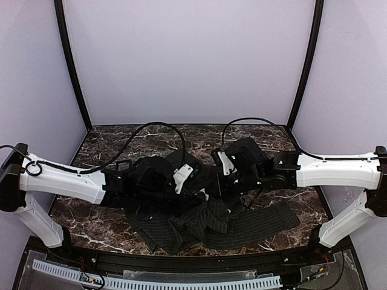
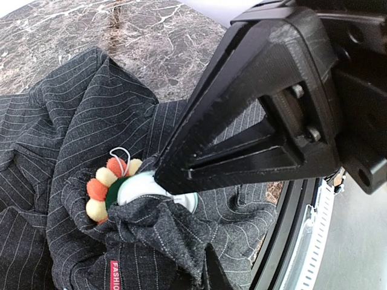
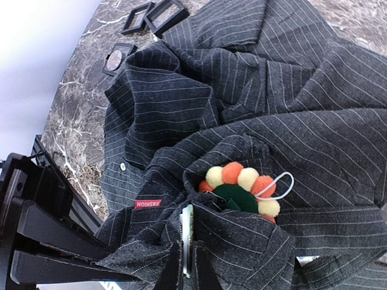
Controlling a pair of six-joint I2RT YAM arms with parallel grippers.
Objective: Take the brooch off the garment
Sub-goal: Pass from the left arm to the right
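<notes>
A dark pinstriped garment [image 1: 242,220] lies bunched on the marble table between both arms. The brooch [image 3: 242,181] is a ring of orange and cream pom-poms around a green centre, with a white loop and a thin white disc. It sits in a fold of the garment [image 3: 272,78]. My right gripper [image 3: 188,269] is shut edge-on on the brooch's disc, with cloth bunched around it. The left wrist view shows the brooch [image 2: 100,187] half wrapped in the garment [image 2: 78,109], the right gripper's finger tip on its disc. My left gripper [image 2: 207,270] is shut on a bunch of garment just below the brooch.
Small square black boxes [image 3: 151,15] lie on the marble table [image 1: 121,139] beyond the garment; one more [image 3: 118,57] holds a round piece. A red FASHION label [image 3: 148,203] is sewn beside the brooch. The black rail [image 2: 290,229] of the table's near edge runs close by.
</notes>
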